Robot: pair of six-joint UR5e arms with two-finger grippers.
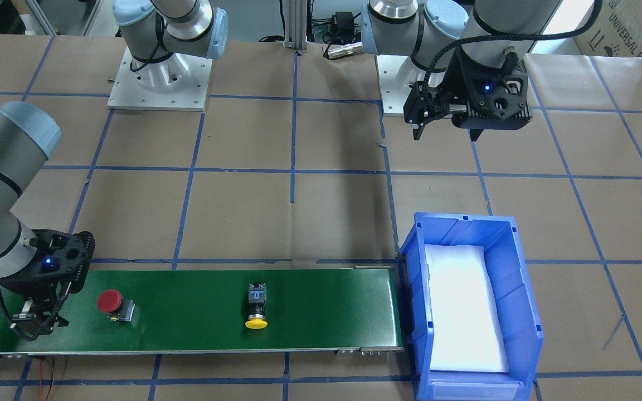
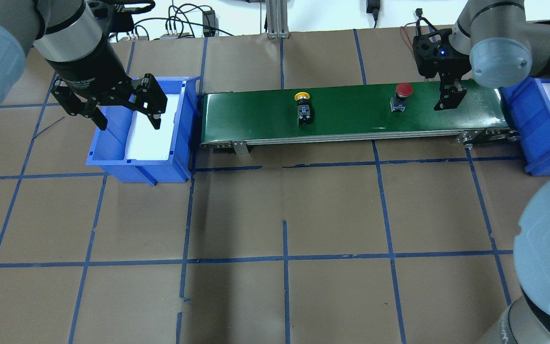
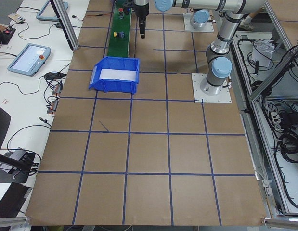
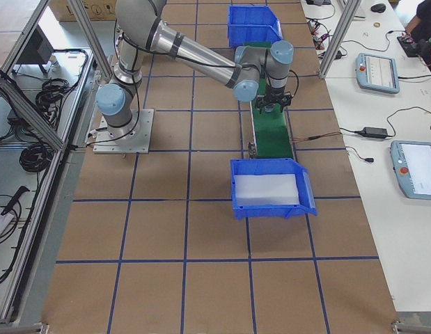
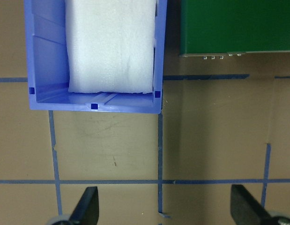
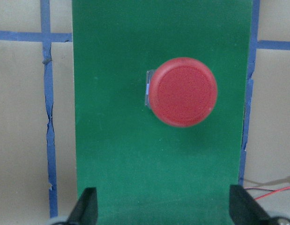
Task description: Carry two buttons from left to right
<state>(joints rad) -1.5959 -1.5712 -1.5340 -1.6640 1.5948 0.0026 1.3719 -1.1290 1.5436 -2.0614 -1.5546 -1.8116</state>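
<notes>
The red-capped button (image 1: 112, 303) stands on the green belt (image 1: 198, 328), near its right-arm end; the right wrist view looks straight down on the button (image 6: 182, 91). The yellow-capped button (image 1: 256, 309) lies on its side at mid-belt; it also shows in the overhead view (image 2: 303, 107). My right gripper (image 2: 449, 98) is open and empty above the belt, beside the red button (image 2: 401, 94) and apart from it. My left gripper (image 2: 127, 117) is open and empty, held high near the left blue bin (image 2: 112, 162).
The left blue bin (image 1: 513, 278) has a white foam liner and stands against the belt's end. A second blue bin (image 2: 542, 143) stands at the belt's other end. Brown table with blue tape grid all round (image 2: 284, 215).
</notes>
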